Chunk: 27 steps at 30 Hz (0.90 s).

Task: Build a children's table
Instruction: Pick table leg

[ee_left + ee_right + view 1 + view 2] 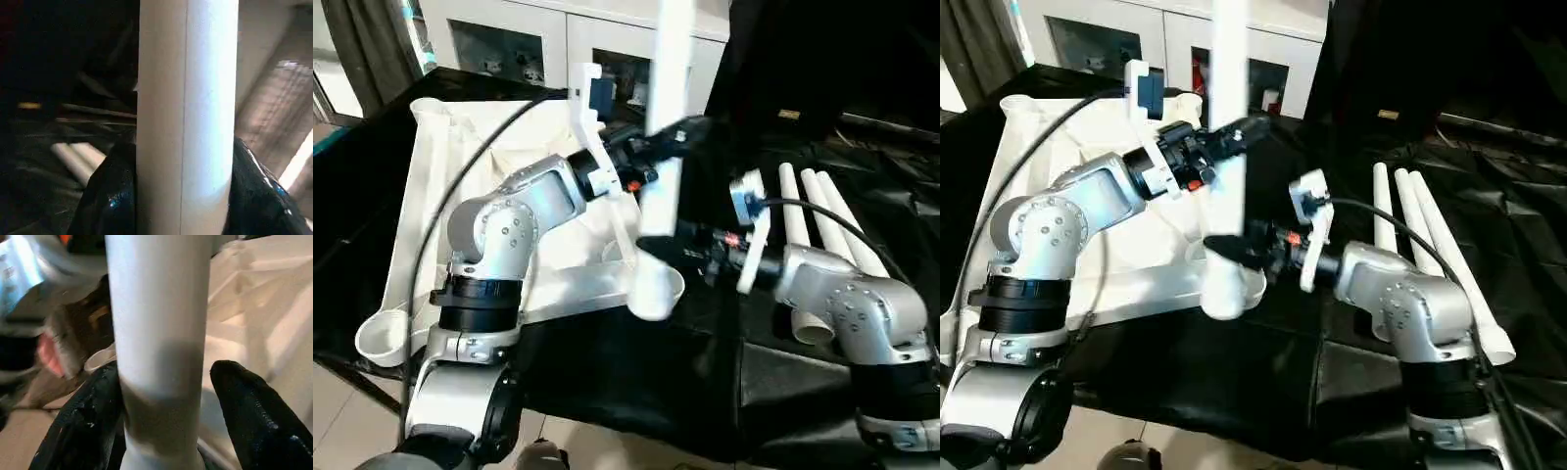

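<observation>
White plastic stood between my two arms: one leg of the children's table, held nearly upright, its lower end at the near right corner socket of the tabletop; whether it sat inside that socket or just above it I could not tell; my left gripper reached across from over the tabletop and was closed on the leg at its upper part, and in the left wrist view a black finger pressed each flank of the tube; my right gripper came at the leg from the side away from the tabletop, lower down, just above the socket; in the right wrist view one finger lay against the leg while the other finger stood apart from it with a gap, so those jaws were spread around the tube rather than clamped; the tabletop lay underside up on the black-draped work table, its ribs showing and another round socket at its near left corner; three more legs lay side by side on the black cloth, well to the right of the tabletop, beyond my right forearm; white cabinets stood behind the tabletop.
</observation>
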{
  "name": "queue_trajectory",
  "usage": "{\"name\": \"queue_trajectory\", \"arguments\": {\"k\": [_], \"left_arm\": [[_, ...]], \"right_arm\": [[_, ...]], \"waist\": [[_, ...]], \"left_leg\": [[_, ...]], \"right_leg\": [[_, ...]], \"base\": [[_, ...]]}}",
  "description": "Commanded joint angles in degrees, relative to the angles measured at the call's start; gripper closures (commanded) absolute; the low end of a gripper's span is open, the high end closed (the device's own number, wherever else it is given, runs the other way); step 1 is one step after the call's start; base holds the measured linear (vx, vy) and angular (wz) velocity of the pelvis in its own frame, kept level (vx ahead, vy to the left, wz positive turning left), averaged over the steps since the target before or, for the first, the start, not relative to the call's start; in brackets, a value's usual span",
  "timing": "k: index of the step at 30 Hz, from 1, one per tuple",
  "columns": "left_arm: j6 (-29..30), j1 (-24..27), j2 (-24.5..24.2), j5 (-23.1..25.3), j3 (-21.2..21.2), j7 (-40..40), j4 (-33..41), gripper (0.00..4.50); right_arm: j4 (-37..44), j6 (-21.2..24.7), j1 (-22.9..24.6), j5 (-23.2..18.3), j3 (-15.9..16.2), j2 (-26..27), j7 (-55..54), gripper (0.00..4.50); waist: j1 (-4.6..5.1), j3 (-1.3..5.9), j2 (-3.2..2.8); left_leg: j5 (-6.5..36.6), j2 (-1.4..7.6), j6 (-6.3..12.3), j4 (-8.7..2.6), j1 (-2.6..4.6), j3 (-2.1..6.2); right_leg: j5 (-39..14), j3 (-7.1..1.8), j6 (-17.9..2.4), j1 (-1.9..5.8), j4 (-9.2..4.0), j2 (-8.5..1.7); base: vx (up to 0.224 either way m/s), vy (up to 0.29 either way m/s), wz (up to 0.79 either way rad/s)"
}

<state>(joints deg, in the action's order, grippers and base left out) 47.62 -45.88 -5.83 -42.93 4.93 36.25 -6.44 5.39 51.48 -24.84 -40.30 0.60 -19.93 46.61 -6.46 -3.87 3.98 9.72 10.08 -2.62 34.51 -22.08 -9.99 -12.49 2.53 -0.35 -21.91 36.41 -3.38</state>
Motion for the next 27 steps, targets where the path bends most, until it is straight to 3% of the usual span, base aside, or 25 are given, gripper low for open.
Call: {"name": "queue_trajectory", "arguments": {"k": [1, 16, 27], "left_arm": [[1.6, -3.0, 0.3, -3.7, 0.8, 3.4, 0.9, 2.73], [3.9, -3.1, -0.4, -6.4, 0.4, 7.1, 0.9, 2.73], [5.1, -2.6, -0.3, -6.8, -0.3, 7.9, 1.7, 2.73]], "right_arm": [[1.0, 0.9, 0.2, -0.1, 0.2, -1.9, 0.9, 1.45], [2.1, 1.2, 0.2, -1.3, 2.7, -6.1, 7.8, 1.45], [1.6, 0.5, -0.3, -1.1, 4.2, -6.3, 9.0, 1.45]], "waist": [[-0.10, 4.16, -0.29], [-0.09, 4.25, -0.04], [-0.06, 4.24, 0.10]], "left_leg": [[5.9, 2.91, -1.29, -3.78, 1.42, 0.74], [5.3, 2.96, -0.40, -3.60, 1.33, 0.76], [5.0, 2.96, -0.17, -3.56, 1.29, 0.73]], "right_leg": [[-2.1, -2.61, -11.8, 2.86, -4.01, -4.76], [-2.4, -2.57, -12.2, 2.88, -4.08, -4.79], [-2.7, -2.54, -12.4, 2.85, -4.05, -4.81]], "base": [[0.000, 0.000, 0.00], [0.000, 0.000, 0.00], [0.000, 0.000, 0.00]]}}
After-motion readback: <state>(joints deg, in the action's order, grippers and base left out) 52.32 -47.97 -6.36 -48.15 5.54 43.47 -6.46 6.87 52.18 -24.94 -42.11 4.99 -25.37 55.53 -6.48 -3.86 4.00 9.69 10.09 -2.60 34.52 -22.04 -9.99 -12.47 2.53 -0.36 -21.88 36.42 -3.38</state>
